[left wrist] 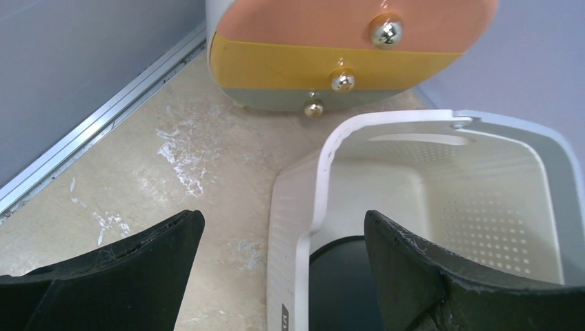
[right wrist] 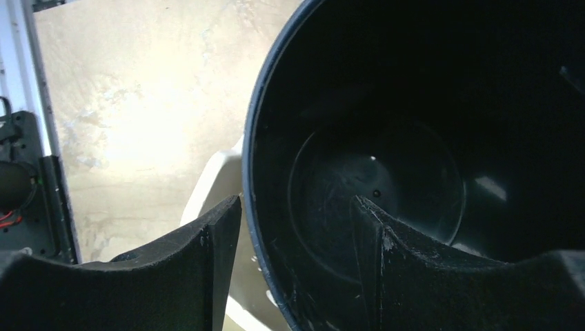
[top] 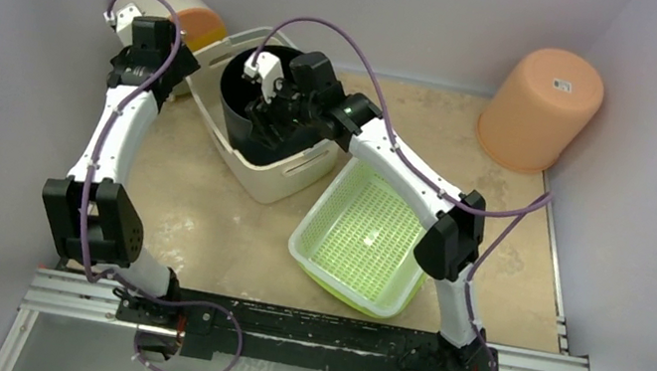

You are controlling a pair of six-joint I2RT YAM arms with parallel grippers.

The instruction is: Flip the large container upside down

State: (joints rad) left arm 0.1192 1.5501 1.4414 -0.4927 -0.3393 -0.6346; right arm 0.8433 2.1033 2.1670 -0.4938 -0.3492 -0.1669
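The container (top: pixel 283 178) stood upright on the table (top: pixel 199 214), in the far left part, between the two grippers, and its mouth looked up. A black bucket (top: pixel 239 108) sat inside it and filled much of the space. The container looked like thin plastic, so I judged it light and rather stiff, with walls that could bend a little under pressure. The surface seemed smooth and probably slippery. The rolled rim (left wrist: pixel 323 181) and the cut-out handle (left wrist: pixel 421 138) looked like the best places to take hold. With the bucket inside it would be heavier, and the bucket would fall out in the turn.

The left gripper (left wrist: pixel 283 222) was at the far left corner of the container. Its jaws were wide open and held nothing. The corner rim lay between them, one finger outside and one over the inside.

The right gripper (right wrist: pixel 296 207) hung over the bucket (right wrist: pixel 376 183). Its jaws were also open, with one finger outside the bucket rim and one inside, and they were not closed on it.

Behind the container stood a small drawer box (top: pixel 187 13). A green basket (top: pixel 361 236) lay just beside the container on the right. An orange pot (top: pixel 539 110) stood upside down, well apart in the far right corner.
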